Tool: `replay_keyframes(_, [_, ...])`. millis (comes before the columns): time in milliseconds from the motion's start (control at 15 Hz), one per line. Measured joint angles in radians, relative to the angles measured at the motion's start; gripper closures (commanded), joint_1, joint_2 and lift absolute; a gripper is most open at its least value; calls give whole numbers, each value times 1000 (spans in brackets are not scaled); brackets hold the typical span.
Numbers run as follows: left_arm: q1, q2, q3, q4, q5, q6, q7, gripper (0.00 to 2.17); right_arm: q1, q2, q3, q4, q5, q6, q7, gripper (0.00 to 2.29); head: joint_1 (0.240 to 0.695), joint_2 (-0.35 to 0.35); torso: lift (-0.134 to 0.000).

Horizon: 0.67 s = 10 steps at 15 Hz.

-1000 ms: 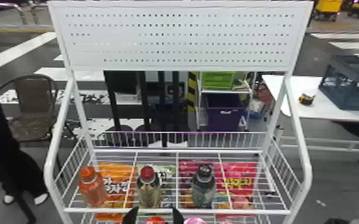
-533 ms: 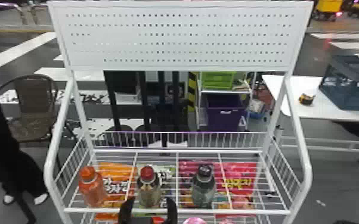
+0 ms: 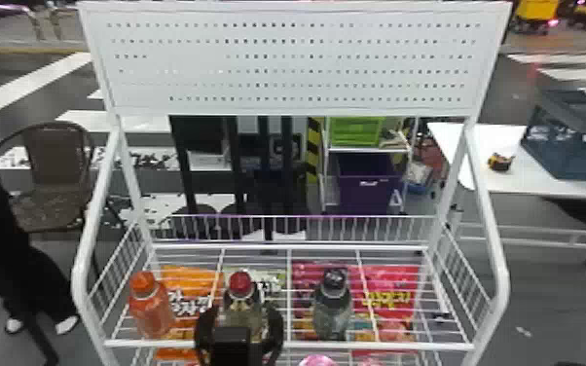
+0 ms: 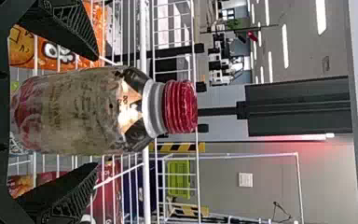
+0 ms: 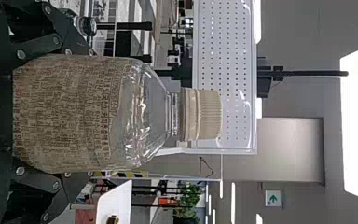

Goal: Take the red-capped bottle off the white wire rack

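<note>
Partly out of sight behind the left hand (image 3: 241,311), fingers apart around it: the red-capped bottle (image 3: 240,286).

Dense small print on beige-capped bottle (image 5: 74,114); green arrow sign (image 5: 273,198).

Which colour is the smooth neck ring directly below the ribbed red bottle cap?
The smooth neck ring is whitish, best seen in the left wrist view.

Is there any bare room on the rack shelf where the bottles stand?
Yes: bare wires lie between the black-capped bottle and the rack's right side. It's tighter around the red-capped bottle, with the left gripper around it and the orange-capped bottle beside.
</note>
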Motion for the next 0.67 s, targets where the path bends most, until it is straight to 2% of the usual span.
replay_keyframes(67, [-7, 0, 4, 10, 1, -2, -1, 525, -5, 0, -2, 5, -1, 4, 0, 836, 499, 0, 0])
replay_keyframes(200, [-12, 0, 12, 16, 1, -5, -7, 1798, -15, 0, -2, 12, -2, 12, 0, 836, 499, 0, 0])
replay_keyframes(267, [-10, 2, 13, 11, -1, -7, -3, 1973, -20, -1, -3, 15, -2, 18, 0, 836, 499, 0, 0])
replay_keyframes(467, [29, 12, 14, -55, -5, -6, 4, 1973, -36, -2, -3, 21, -2, 42, 0, 836, 499, 0, 0])
replay_keyframes(667, [101, 36, 20, -183, -10, 9, 11, 1970, -52, -2, -3, 23, -2, 73, 0, 836, 499, 0, 0])
